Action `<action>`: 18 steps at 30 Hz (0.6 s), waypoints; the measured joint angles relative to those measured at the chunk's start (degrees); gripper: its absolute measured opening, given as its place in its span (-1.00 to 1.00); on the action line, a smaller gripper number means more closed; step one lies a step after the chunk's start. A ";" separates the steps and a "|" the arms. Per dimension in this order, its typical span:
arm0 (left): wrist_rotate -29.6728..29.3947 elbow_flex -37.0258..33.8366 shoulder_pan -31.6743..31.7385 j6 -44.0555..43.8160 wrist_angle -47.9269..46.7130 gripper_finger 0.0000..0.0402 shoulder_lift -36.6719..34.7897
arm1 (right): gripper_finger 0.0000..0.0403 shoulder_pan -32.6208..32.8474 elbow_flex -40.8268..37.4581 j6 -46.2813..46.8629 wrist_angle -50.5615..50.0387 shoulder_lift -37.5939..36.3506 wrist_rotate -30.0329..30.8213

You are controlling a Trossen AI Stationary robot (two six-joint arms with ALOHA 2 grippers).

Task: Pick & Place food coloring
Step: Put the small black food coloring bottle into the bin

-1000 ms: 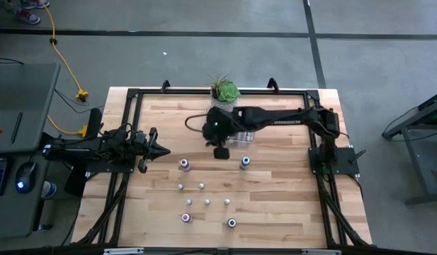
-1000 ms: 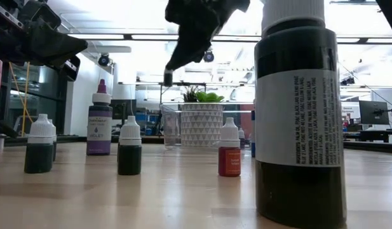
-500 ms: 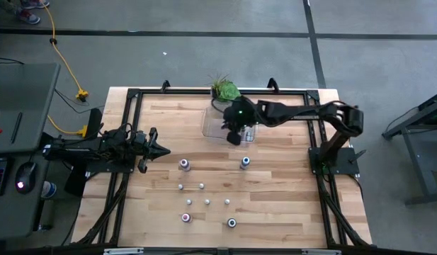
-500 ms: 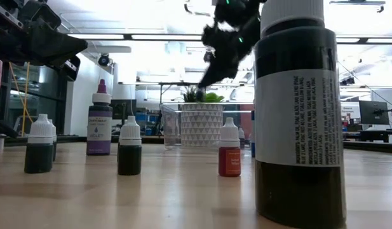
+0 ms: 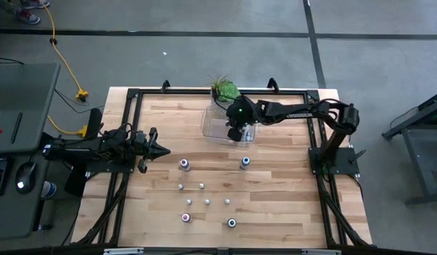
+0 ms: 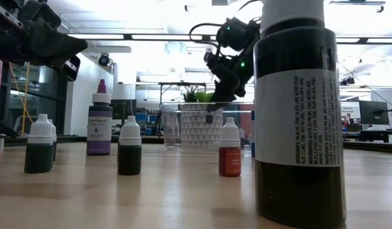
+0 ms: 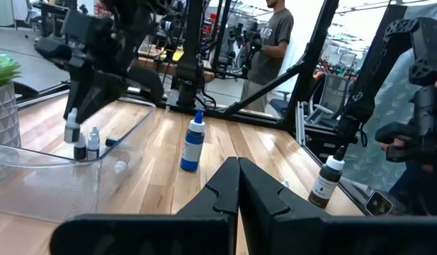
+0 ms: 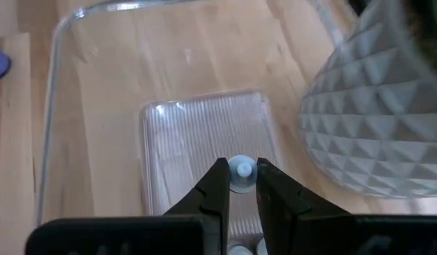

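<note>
My right gripper point(image 5: 236, 132) is over the clear tray point(image 5: 212, 129) at the table's far side, shut on a tiny white-capped food coloring bottle point(image 7: 71, 131). Two more small bottles point(image 7: 86, 146) stand on the tray's floor. Several other bottles stand upright on the wood, among them a blue one point(image 5: 244, 163), a purple one point(image 5: 184, 164) and a black-capped one point(image 5: 232, 223). My left gripper point(image 5: 159, 149) rests shut at the table's left, touching nothing. My right gripper pinches the tiny bottle at its white cap point(image 8: 241, 172) between its two fingers. The fingers point(image 8: 217, 185) slant down from above, coming from the table's right. The bottle hangs upright below them, inside the tray's outline and clear of its floor.
A potted green plant point(image 5: 224, 91) in a white patterned pot point(image 8: 367, 127) stands just beyond the tray at the far edge. A large dark bottle point(image 6: 299, 121) stands close to the low camera. A black frame point(image 5: 133, 95) runs round the table.
My right gripper, still shut on the tiny bottle, has moved from the table's middle toward the far edge and a little to the right. It has then come down over the clear tray and has tipped more downward.
</note>
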 joint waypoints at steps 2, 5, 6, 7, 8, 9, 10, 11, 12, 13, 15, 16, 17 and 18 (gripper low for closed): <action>-0.02 0.02 -0.02 0.00 -0.02 -1.00 0.00 | -0.79 0.00 0.00 0.01 1.04 1.36 -0.84; 0.00 0.00 0.00 0.00 0.00 -1.00 0.00 | -0.77 0.08 0.00 0.00 1.96 2.71 -0.84; 0.00 0.02 0.00 0.00 0.00 -1.00 0.00 | -0.77 0.09 0.00 0.02 2.11 3.10 -0.85; -0.01 0.01 0.00 0.00 0.00 -1.00 0.00 | -0.77 0.09 0.00 0.02 2.07 3.40 -0.86; 0.00 0.00 -0.01 0.00 0.00 -1.00 0.00 | -0.77 0.15 0.00 0.02 2.00 3.73 -0.84; 0.00 0.02 -0.01 0.00 0.00 -1.00 -0.01 | -0.77 0.17 0.00 0.02 1.85 3.96 -0.85; 0.00 0.02 0.00 0.00 0.00 -1.00 0.00 | -0.78 0.17 0.00 0.07 1.64 4.08 -0.89; 0.00 0.01 0.00 0.00 0.00 -1.00 0.00 | -0.78 0.17 0.00 0.13 1.53 4.08 -0.89; 0.00 0.00 -0.02 0.00 0.00 -1.00 0.00 | -0.78 0.17 0.00 0.11 1.51 4.08 -0.77; 0.00 0.02 0.00 0.00 0.00 -1.00 0.00 | -0.77 0.17 0.02 0.11 1.53 4.05 -0.81; 0.00 0.02 0.00 0.00 0.00 -1.00 0.00 | -0.77 0.17 0.02 0.16 1.41 4.05 -0.82; 0.00 0.01 0.00 0.00 0.00 -1.00 0.00 | -0.77 0.17 0.02 0.20 1.16 4.05 -0.83; 0.00 0.00 -0.01 0.00 0.00 -1.00 0.00 | -0.77 0.17 0.02 0.18 0.84 4.05 -0.82; 0.00 0.02 -0.01 0.00 0.00 -1.00 -0.02 | -0.77 0.17 0.02 0.18 0.47 4.05 -0.84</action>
